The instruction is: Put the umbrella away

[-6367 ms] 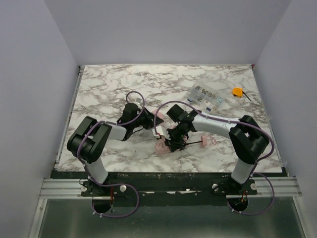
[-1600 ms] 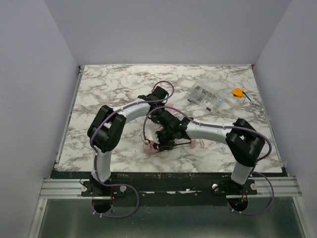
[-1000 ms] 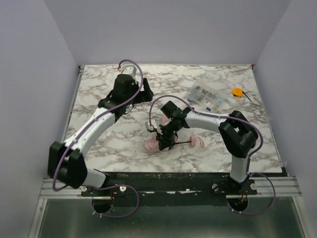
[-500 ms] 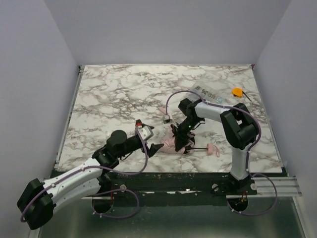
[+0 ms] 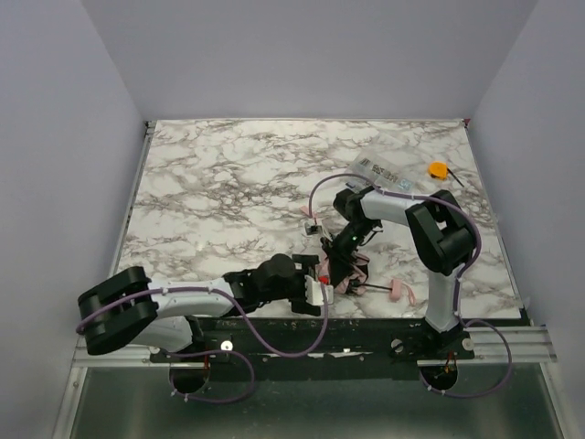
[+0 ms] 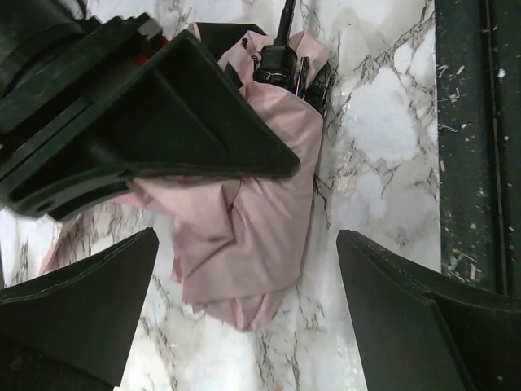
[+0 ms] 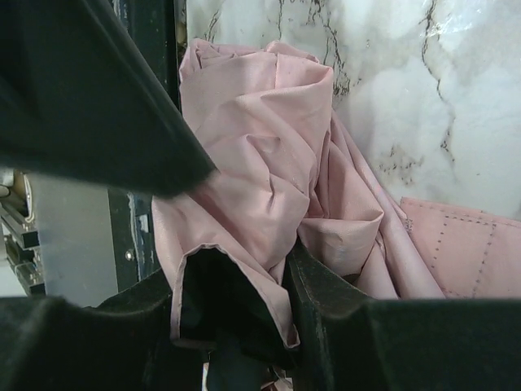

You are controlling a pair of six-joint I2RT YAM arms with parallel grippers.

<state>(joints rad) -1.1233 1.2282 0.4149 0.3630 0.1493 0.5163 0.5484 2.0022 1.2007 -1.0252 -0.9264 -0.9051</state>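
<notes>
**Position of task item.** The umbrella [image 5: 345,272] lies on the worktop [image 5: 228,183] close to its near edge, right of centre. It is not put away. The pale pink canopy is a loose, crumpled bundle, not rolled or strapped.

**Long axis.** From above, it runs roughly along the near edge. The fabric bundle is at the left end and the small pink handle [image 5: 395,293] at the right end, slightly nearer the edge. A thin dark shaft [image 6: 285,20] joins the two.

**Right hand** [image 7: 232,318]. Comes down on the bundle from the far side — clamped on a fold of the pink fabric, which is pinched between its fingers.

**Left hand** [image 6: 246,236]. Reaches in low along the near edge, facing the left end of the bundle. Fingers are spread wide and hold nothing. The fabric end lies between and just ahead of them; contact cannot be confirmed.

**Governing relation.** Both hands are at the fabric end and neither is at the handle. In my judgement any closing of the left hand would take cloth across the axis, beside the right hand's grip.

**Containers.** A clear labelled packet [image 5: 379,174] lies flat at the far right, well apart from the umbrella, beside a small orange object [image 5: 439,170]. Its contents are too small to identify. No sleeve, bin or stand for the umbrella is visible.
</notes>
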